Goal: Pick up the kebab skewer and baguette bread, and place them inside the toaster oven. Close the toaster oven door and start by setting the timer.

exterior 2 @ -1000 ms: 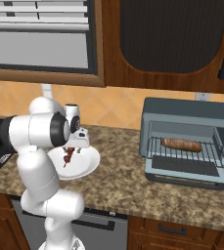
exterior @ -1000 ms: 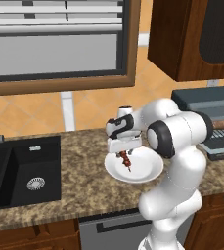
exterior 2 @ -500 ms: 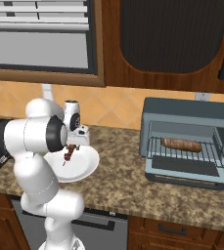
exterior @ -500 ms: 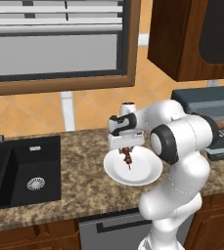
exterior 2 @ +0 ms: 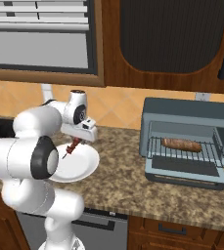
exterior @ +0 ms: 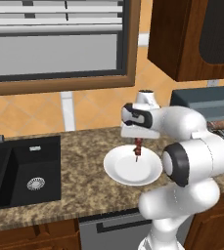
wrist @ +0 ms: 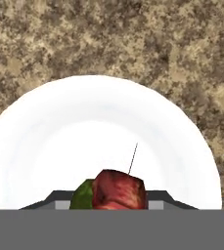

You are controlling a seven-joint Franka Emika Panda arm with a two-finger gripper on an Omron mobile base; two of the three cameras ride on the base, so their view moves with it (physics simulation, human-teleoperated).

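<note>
White round plate [exterior: 132,170] on speckled granite counter [exterior: 79,193], two-finger gripper [exterior: 138,141] clamped on red-brown meat skewer [exterior: 138,149] dangling just above it, stubby brown baguette [exterior 2: 181,144] on blue-grey toaster oven [exterior 2: 186,141] rack, door [exterior 2: 185,171] dropped open

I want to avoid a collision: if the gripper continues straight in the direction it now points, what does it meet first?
Probably the white plate. The gripper, shut on the kebab skewer, points down at it, so the skewer's tip would likely touch first.
</note>
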